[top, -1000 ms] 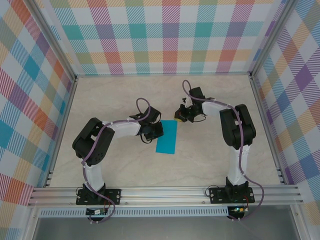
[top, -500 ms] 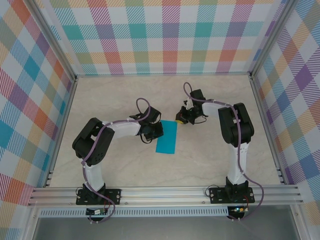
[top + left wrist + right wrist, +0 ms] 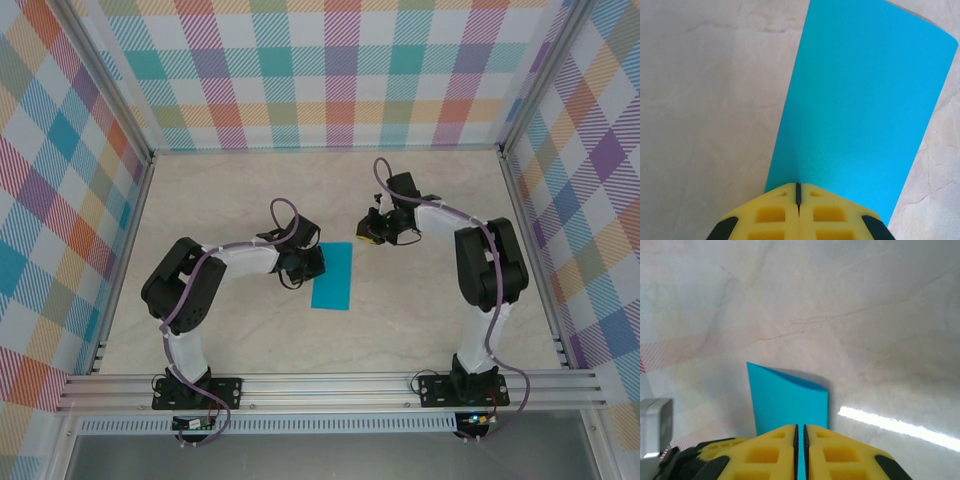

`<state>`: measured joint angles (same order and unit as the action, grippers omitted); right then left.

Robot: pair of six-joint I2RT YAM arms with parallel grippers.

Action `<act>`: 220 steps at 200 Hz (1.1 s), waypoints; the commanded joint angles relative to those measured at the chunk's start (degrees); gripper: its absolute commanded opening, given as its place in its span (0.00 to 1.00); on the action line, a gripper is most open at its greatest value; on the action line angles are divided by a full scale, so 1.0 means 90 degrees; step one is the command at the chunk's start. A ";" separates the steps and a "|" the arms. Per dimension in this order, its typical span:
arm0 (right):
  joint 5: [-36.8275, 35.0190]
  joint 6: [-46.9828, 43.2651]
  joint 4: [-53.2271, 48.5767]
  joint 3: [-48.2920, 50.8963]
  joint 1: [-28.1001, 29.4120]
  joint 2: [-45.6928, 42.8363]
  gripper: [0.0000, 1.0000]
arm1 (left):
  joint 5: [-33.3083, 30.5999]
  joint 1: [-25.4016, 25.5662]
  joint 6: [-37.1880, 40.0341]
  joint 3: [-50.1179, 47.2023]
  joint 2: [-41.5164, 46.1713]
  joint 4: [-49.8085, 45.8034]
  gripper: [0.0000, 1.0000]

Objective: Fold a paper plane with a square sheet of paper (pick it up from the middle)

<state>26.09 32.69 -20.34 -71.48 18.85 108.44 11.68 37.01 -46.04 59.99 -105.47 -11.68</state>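
The square sheet of paper (image 3: pixel 335 280) is teal-blue and folded into a narrow rectangle on the table's middle. My left gripper (image 3: pixel 305 266) is shut on the middle of its left long edge. In the left wrist view the yellow fingertips (image 3: pixel 785 210) are pressed together, and the sheet (image 3: pixel 865 110) fans out ahead of the left gripper (image 3: pixel 798 192). My right gripper (image 3: pixel 368 238) sits just right of the sheet's far right corner, apart from it. Its jaws are slightly open. The sheet's end (image 3: pixel 790 397) rises slightly beyond them, casting a shadow.
The table (image 3: pixel 430 300) is pale marble-patterned, with plaid walls on three sides. An aluminium rail (image 3: pixel 320 385) runs along the near edge and carries both arm bases. A bright light streak (image 3: pixel 900 427) lies on the table to the right of the right gripper.
My right gripper has backed off to the right and slightly away from the sheet's far corner. The left gripper keeps its hold and the sheet has hardly shifted.
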 commanded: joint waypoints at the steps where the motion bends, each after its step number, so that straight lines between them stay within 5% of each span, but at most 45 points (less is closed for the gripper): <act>1: -0.0002 0.0164 0.0195 0.0563 0.0021 -0.0523 0.17 | 0.0163 0.0104 -0.0220 -0.0292 0.0286 -0.0107 0.00; 65: 0.0151 0.0419 0.0548 0.1672 0.0401 -0.1201 0.31 | 0.0088 0.0116 -0.0402 -0.0584 0.0803 0.0146 0.00; 134: 0.0309 0.0860 0.0951 0.2047 0.0946 -0.1200 0.34 | 0.0431 -0.0122 -0.0701 -0.0981 0.0899 0.0763 0.19; 220: 0.0422 0.0907 0.0924 0.1782 0.1234 -0.0710 0.35 | 0.0660 -0.0343 -0.0788 -0.1089 0.0918 0.0922 0.28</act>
<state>28.12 40.12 -12.84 -54.00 29.39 100.18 16.69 34.41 -52.75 50.81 -98.83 -3.92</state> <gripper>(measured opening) 0.348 0.275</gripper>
